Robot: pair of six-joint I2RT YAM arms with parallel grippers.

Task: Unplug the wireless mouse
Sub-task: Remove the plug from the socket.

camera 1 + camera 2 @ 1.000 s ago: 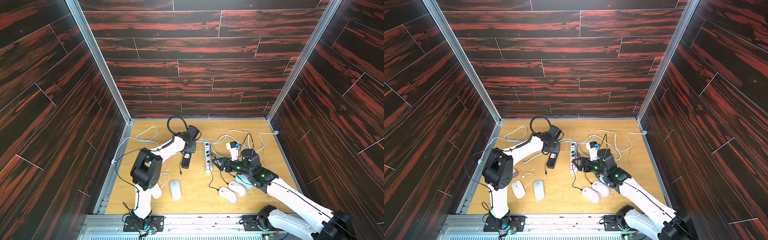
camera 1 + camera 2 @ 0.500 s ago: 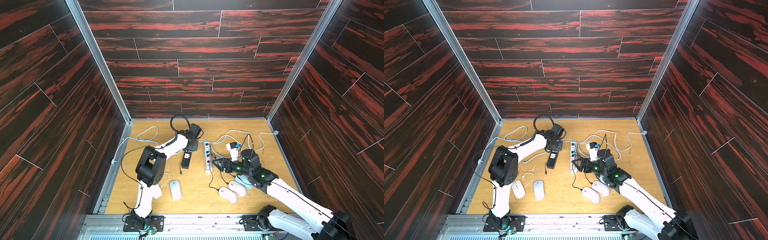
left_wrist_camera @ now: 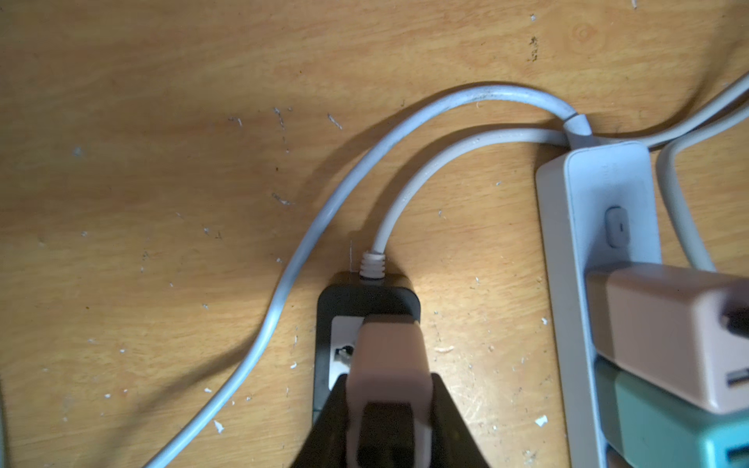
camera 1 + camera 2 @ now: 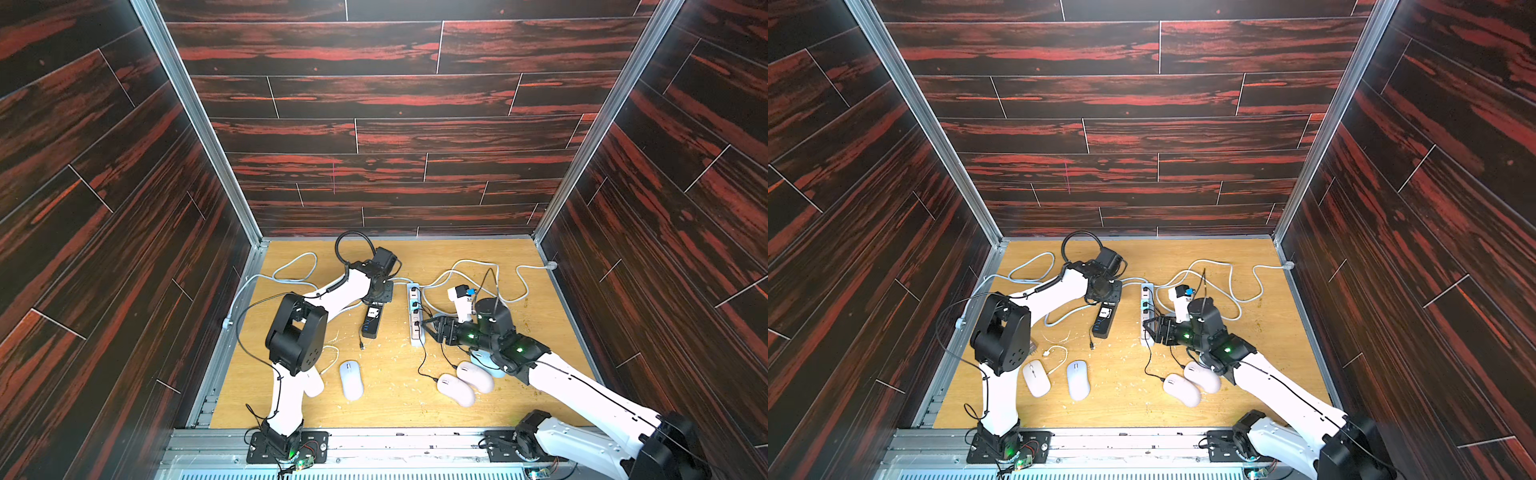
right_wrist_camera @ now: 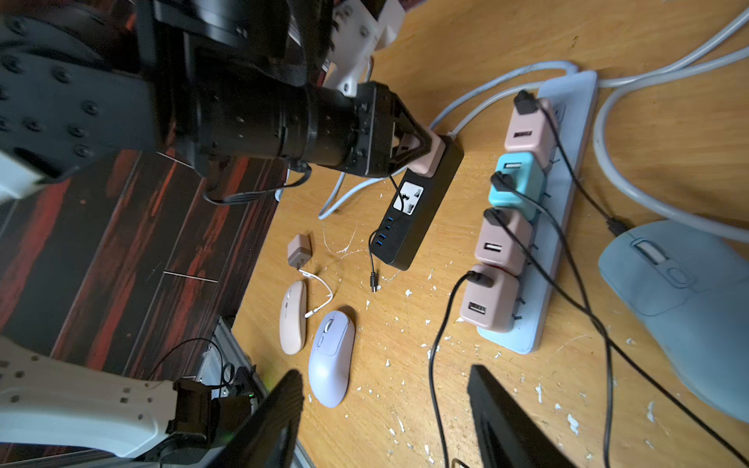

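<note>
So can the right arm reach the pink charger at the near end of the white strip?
Probably yes: the right gripper stands open facing that pink charger, only its black cable between.

Your short power strip (image 4: 371,323) lies left of the long power strip (image 4: 416,340); one adapter (image 3: 389,364) sits on the former, four chargers (image 5: 502,243) on the latter.

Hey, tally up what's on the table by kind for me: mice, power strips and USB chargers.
Mice: 5 (beige, lavender, blue, two pale pink)
Power strips: 2 (black, white)
USB chargers: 6 (five pink, one teal)
Total: 13
</note>
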